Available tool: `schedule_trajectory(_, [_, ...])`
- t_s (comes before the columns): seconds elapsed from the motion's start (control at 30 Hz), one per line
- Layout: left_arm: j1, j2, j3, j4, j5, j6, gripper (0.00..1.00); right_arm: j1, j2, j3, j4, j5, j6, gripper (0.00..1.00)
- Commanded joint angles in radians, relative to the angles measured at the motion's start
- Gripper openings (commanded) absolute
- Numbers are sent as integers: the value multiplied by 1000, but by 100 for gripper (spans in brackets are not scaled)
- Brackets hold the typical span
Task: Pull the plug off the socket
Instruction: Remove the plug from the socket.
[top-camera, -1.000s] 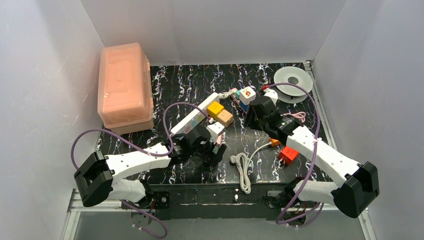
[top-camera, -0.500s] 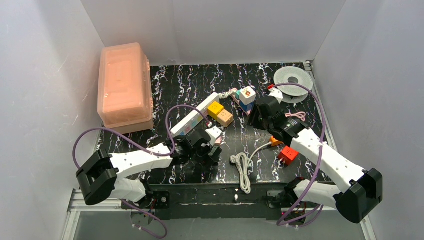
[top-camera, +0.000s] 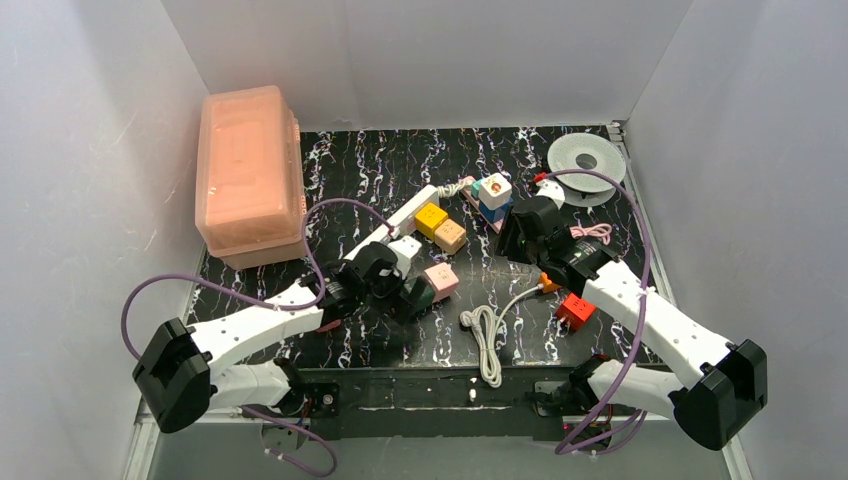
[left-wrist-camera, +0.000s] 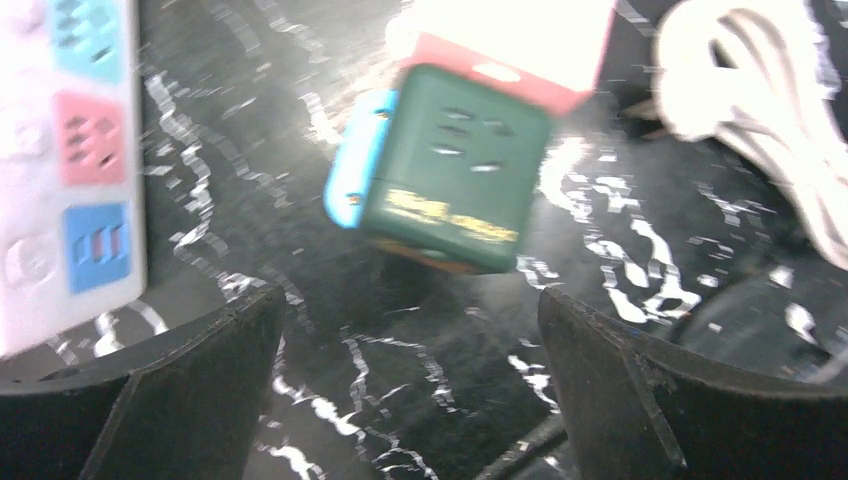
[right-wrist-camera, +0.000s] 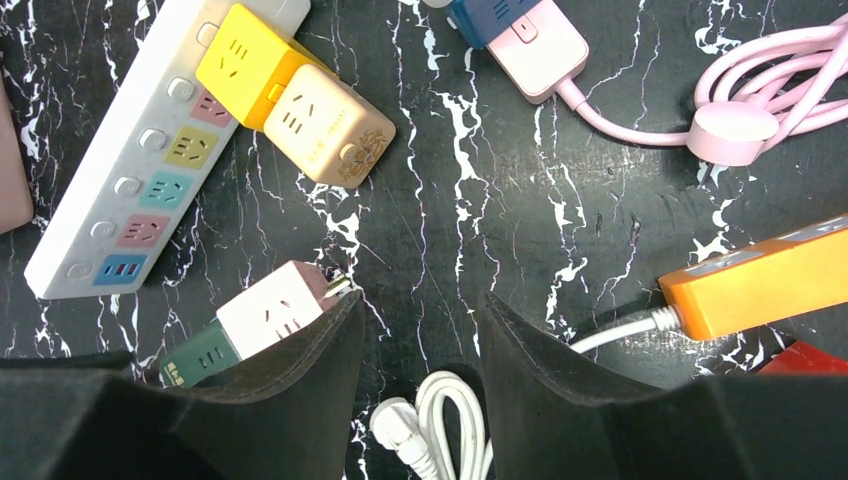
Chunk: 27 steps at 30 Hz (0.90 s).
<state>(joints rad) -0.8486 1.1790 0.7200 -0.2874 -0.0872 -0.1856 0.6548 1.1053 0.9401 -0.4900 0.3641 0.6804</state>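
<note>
Far left: I see a pink lidded box (top-camera: 250, 175) against the left wall, well apart from the work.
Left gripper: my left gripper (left-wrist-camera: 410, 305) hangs low over the table, fingers spread wide. It is released and grips nothing.
Socket: the socket (right-wrist-camera: 165, 150) lies flat on a diagonal. Its near end is just left of my left gripper and its far end points to mid-table. The near pastel outlet faces show uncovered.
Far end of socket: a yellow cube (right-wrist-camera: 245, 60) sits on the strip, with a tan cube (right-wrist-camera: 320, 125) joined to its side.
Plug: a green cube (left-wrist-camera: 455, 165) joined to a white-pink cube (right-wrist-camera: 270, 310) lies on the table, off the socket and right of its near end. It is just ahead of the left fingers and touches neither.
Near middle: a coiled white cord (top-camera: 485, 330).
Right gripper: my right gripper (right-wrist-camera: 420, 300) hovers over bare marble, fingers part way apart, holding nothing.
Right side: an orange block (right-wrist-camera: 760, 280) and a red block (top-camera: 577, 308) lie close together.
Far right: a pink bar (right-wrist-camera: 540, 50) with its pink cord (right-wrist-camera: 790, 60), and a grey reel (top-camera: 585, 158) in the corner.
</note>
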Motion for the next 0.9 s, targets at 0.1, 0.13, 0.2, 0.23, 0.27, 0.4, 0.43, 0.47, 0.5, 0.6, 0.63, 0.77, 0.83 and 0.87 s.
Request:
schedule_trajectory(0.1, [-57,-1,36,127,231,145,98,-3,-26,3,42,-8,-19,53])
schedule_trajectory(0.13, [-57,10,37,146,241,173,98,-3,-27,0,46,-12,-24,53])
schedule_trajectory(0.2, [-56,33,42,171,253,254,98,-3,-28,-2,52,-20,-36,53])
schedule_trajectory(0.23, [-53,42,42,190,252,289,98,-3,-30,-4,55,-25,-41,53])
schedule_trajectory(0.27, [-46,46,42,207,257,329,98,-3,-31,-4,58,-30,-46,53])
schedule_trajectory(0.4, [9,71,77,239,326,517,98,-3,-43,-22,84,-62,-81,53])
schedule_trajectory(0.43, [30,83,98,219,361,557,98,-4,-47,-28,99,-74,-101,53])
schedule_trajectory(0.47, [51,95,118,200,397,598,98,-8,-50,-43,122,-96,-121,53])
schedule_trajectory(0.5, [77,107,136,173,445,623,98,-12,-51,-55,145,-117,-140,53])
schedule_trajectory(0.6, [143,137,185,103,571,687,98,-18,-51,-81,187,-183,-198,53])
schedule_trajectory(0.63, [153,140,193,89,615,711,98,-19,-54,-94,205,-198,-210,53])
schedule_trajectory(0.77, [162,156,224,27,757,804,98,-26,-80,-144,274,-260,-230,53])
schedule_trajectory(0.83, [162,187,257,-18,793,821,98,-27,-81,-144,275,-270,-234,53])
schedule_trajectory(0.87, [161,203,271,-28,797,814,98,-27,-79,-142,270,-273,-237,54])
